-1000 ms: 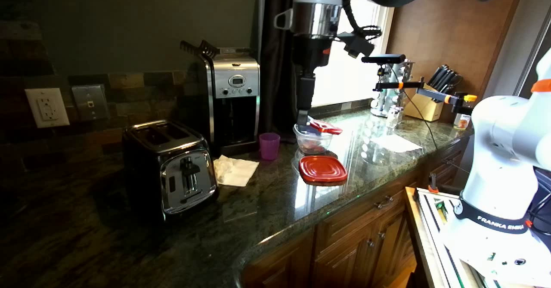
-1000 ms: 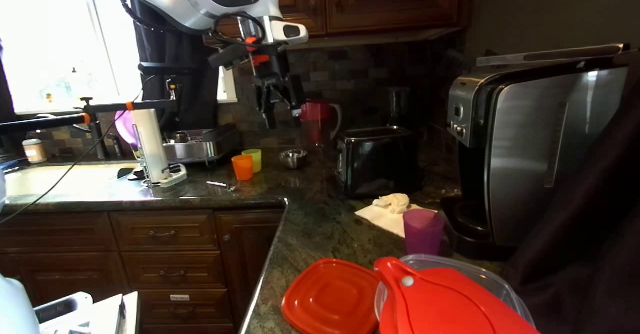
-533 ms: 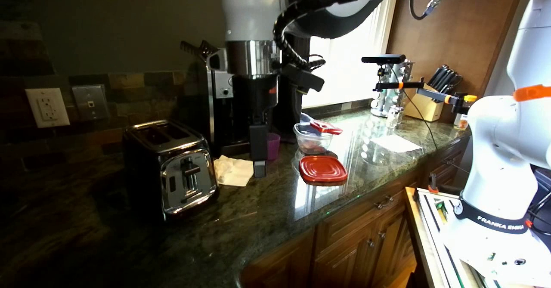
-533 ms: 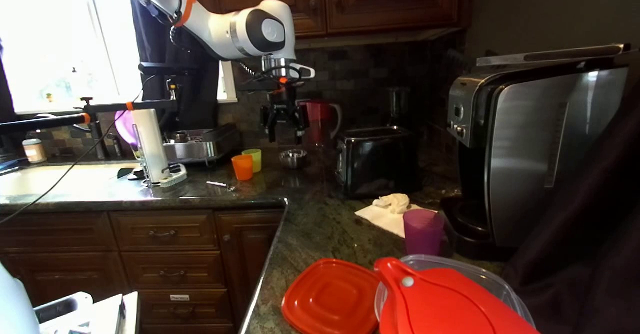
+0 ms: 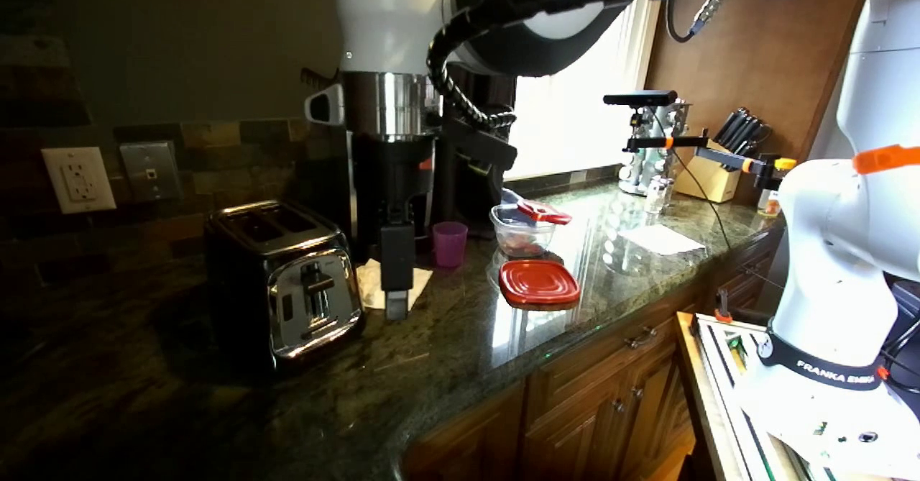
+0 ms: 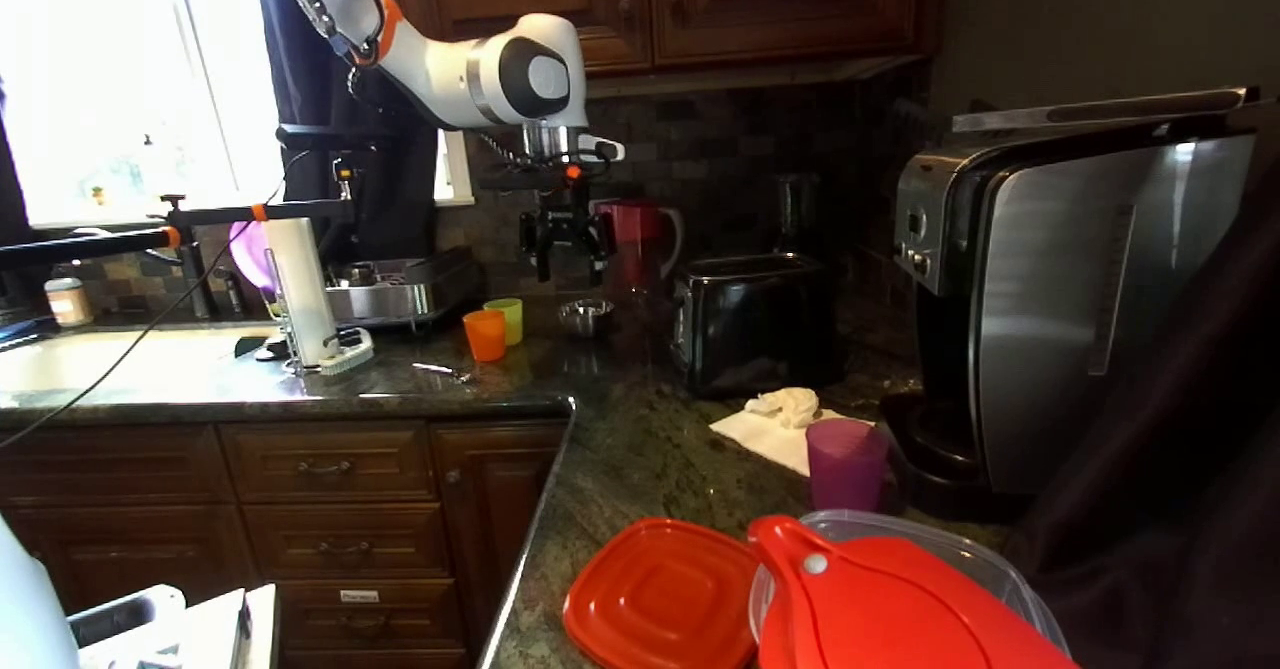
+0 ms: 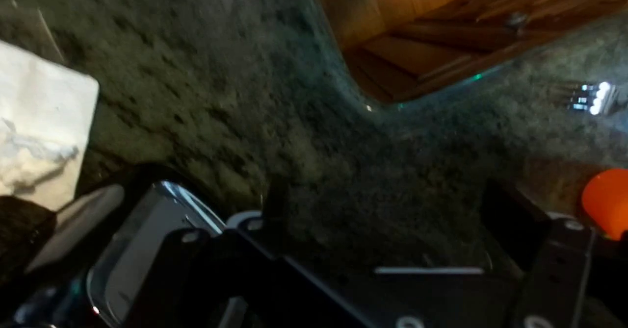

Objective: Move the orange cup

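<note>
I have the gripper (image 6: 570,275) hanging above the counter (image 6: 640,449), jaws apart, nothing held. The orange cup (image 6: 486,336) stands upright on the counter, off to 1 side of the gripper, with 1 yellow-green cup (image 6: 513,321) partly hidden behind it in an exterior view; whether they touch I cannot tell. Risk 1: coming down off-centre, I would likely shove the orange cup into its neighbour; light plastic by the look of it, so a tip-over is plausible. Risk 2: the toaster (image 7: 140,249) shows near the gripper in the wrist view; swinging that way while low could clip it. Risk 3: a wide sweep might catch the fork (image 7: 591,97). Writing: the base band (image 5: 826,371) reads FRANKA EMIKA. The drawer label (image 6: 360,596) is too small for me to read.
</note>
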Robot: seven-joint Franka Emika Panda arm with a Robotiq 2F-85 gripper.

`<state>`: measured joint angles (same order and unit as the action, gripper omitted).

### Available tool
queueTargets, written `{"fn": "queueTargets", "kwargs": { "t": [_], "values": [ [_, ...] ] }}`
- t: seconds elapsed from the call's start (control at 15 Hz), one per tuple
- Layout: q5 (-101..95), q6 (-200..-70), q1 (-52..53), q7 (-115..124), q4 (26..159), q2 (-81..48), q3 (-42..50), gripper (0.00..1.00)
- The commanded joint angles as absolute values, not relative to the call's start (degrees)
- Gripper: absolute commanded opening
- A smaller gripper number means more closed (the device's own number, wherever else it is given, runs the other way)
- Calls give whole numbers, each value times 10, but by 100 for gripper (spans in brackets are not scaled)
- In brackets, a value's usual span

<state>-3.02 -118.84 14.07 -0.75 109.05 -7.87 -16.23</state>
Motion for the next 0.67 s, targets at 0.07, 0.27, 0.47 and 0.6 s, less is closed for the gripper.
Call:
{"fn": "queueTargets", "kwargs": {
  "t": [0.07, 0.27, 0.47, 0.6],
  "values": [
    [2, -1370, 172, -41, 1073, -152, -184, 100],
    [57, -1460, 179, -100, 1064, -198, -221, 100],
    [129, -1471, 165, -188, 1035, -247, -276, 100],
    [166, -1451, 157, -236, 1009, -276, -305, 100]
  ]
}}
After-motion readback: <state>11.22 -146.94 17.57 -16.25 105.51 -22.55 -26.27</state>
